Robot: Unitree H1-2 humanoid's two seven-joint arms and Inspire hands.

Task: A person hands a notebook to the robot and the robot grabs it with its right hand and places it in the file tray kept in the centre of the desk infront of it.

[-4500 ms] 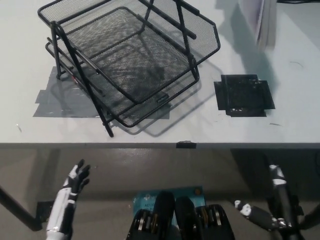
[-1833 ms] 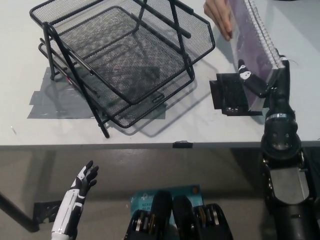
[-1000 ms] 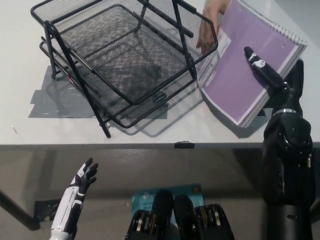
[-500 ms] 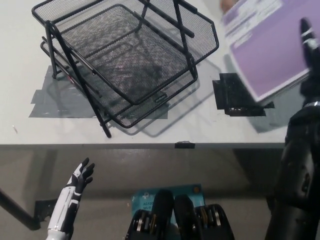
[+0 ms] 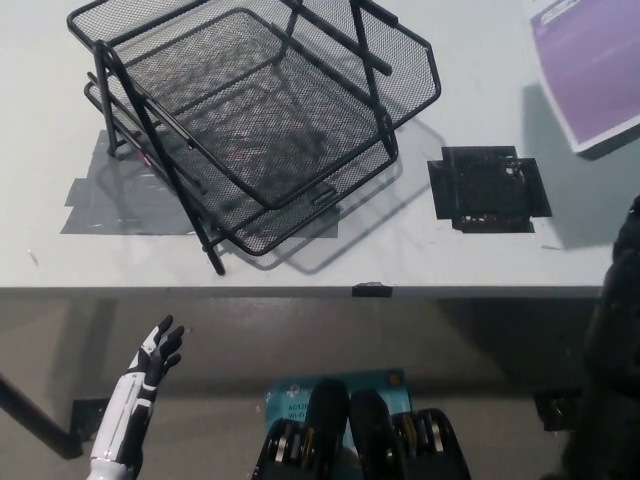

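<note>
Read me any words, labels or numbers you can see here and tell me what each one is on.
Notebook: a white label at its top edge carries print, too small to read.
Blue sign on the floor, below the desk edge: white lettering, blurred and partly hidden, not readable.
File tray: no text visible.

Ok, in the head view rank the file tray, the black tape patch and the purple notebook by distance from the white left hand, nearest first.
From the left hand, below the desk edge at lower left:
1. File tray, centre-left of the desk.
2. Black tape patch, right of the tray.
3. Purple notebook, top right corner.
</note>
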